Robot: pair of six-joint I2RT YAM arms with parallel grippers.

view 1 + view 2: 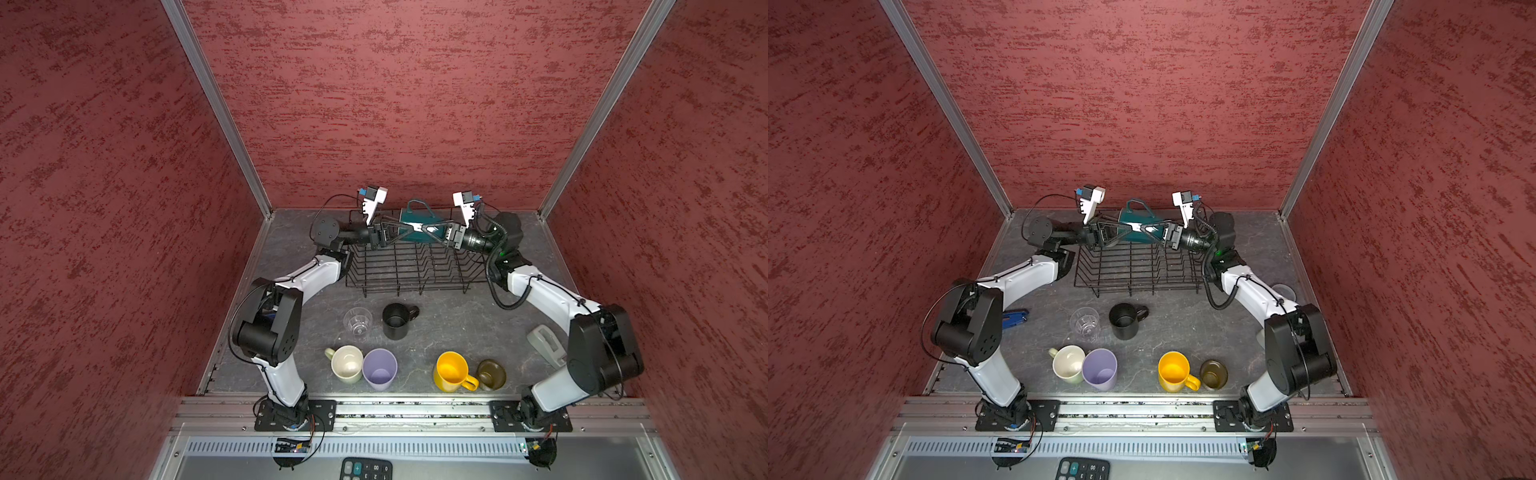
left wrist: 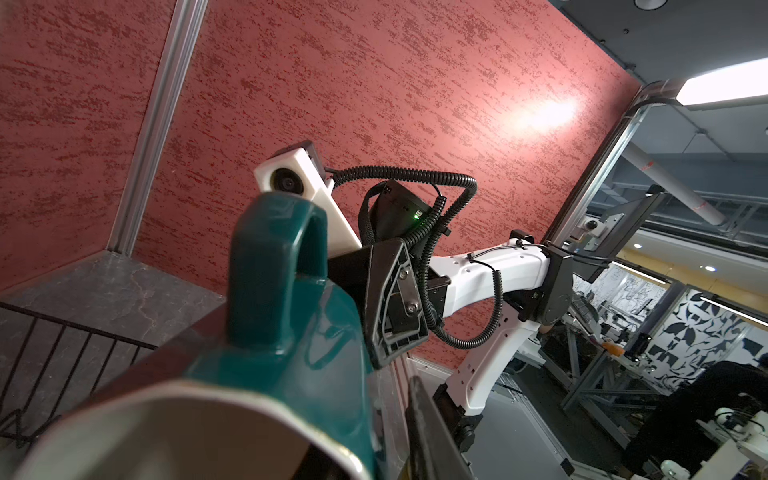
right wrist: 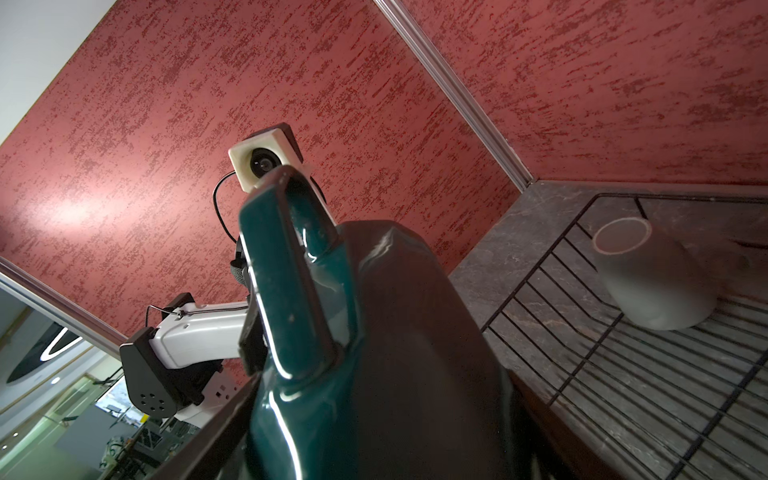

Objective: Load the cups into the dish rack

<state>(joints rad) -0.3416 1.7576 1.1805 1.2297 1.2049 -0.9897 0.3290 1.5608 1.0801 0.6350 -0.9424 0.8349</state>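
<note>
A teal mug (image 1: 411, 219) (image 1: 1136, 218) hangs over the back of the black wire dish rack (image 1: 415, 272) (image 1: 1138, 272), handle up. My right gripper (image 1: 429, 230) (image 1: 1149, 230) is shut on its body (image 3: 374, 332). My left gripper (image 1: 405, 232) (image 1: 1125, 231) sits at the mug's rim (image 2: 291, 353), and its finger (image 2: 432, 415) stands slightly apart from the wall. A grey mug (image 3: 652, 282) lies upside down in the rack. On the table in front stand a clear glass (image 1: 357, 322), black mug (image 1: 397, 320), pale-green mug (image 1: 347, 363), lilac tumbler (image 1: 379, 369), yellow mug (image 1: 452, 371) and brown mug (image 1: 491, 374).
A grey tape dispenser (image 1: 544, 343) lies under my right arm's elbow. A blue tool (image 1: 1015, 318) lies beside the left arm. A calculator (image 1: 365, 469) sits below the front rail. Red walls close in the back and both sides.
</note>
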